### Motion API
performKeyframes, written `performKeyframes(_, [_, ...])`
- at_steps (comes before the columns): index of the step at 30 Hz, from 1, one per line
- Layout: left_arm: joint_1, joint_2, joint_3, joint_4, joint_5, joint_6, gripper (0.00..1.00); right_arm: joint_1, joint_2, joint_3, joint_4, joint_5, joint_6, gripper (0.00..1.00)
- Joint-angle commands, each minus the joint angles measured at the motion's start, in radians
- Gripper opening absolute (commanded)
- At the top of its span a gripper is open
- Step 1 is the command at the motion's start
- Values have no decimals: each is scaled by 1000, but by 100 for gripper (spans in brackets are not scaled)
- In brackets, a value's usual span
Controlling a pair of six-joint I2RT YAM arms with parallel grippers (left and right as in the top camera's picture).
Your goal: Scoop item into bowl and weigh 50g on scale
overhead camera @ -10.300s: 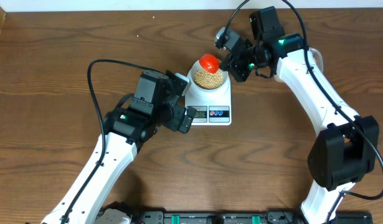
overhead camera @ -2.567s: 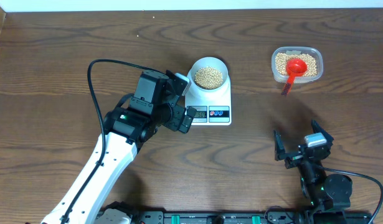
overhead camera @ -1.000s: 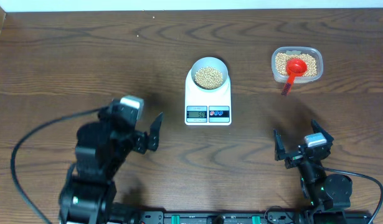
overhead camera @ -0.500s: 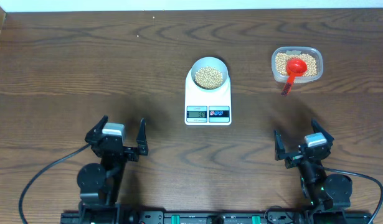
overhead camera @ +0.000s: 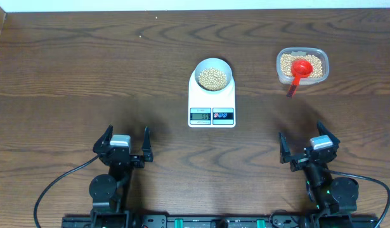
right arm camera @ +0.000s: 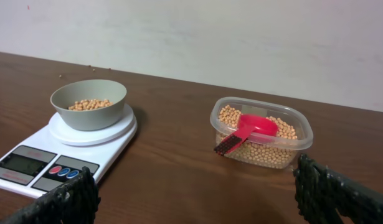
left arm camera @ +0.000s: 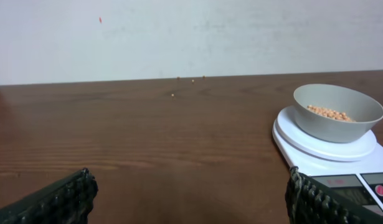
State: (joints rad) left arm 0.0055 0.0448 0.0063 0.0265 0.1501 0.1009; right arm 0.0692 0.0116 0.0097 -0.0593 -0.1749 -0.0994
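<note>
The left fingers stand spread wide and hold nothing, well above the counter at its near edge. In the left wrist view both of these fingers show only as dark ribbed tips in the bottom corners, with bare wood between them. A few stray beans lie far ahead of them, near the wall.

Ahead of the left fingers and to their right sits the scale, its display and three round buttons on the edge facing the fingers; the digits are too small to read. The bowl stands on the scale's round platform, and the soybeans fill its bottom in a shallow heap. From the right fingers the scale and bowl lie ahead and to the left, well apart from them.

Ahead of the right fingers and slightly to their right is a clear tub partly filled with more beans. A red scoop rests in it, its cup on the beans and its handle leaning over the near rim toward the fingers.

The right fingers are likewise spread wide and empty, well above the counter's near edge.
</note>
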Motion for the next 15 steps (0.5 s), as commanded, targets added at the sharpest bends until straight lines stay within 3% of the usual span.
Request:
performKeyframes(1, [5,-32,-3,9,-13,3,98,3,-6,-5,0,8,-14,99])
performKeyframes(5, [5,-43,-2,-90,-8,-2,98,3,-6,-5,0,8,-14,99])
performKeyframes(15, [5,-40,-2,-86,-9,-8,99,3,-7,-5,0,8,-14,99])
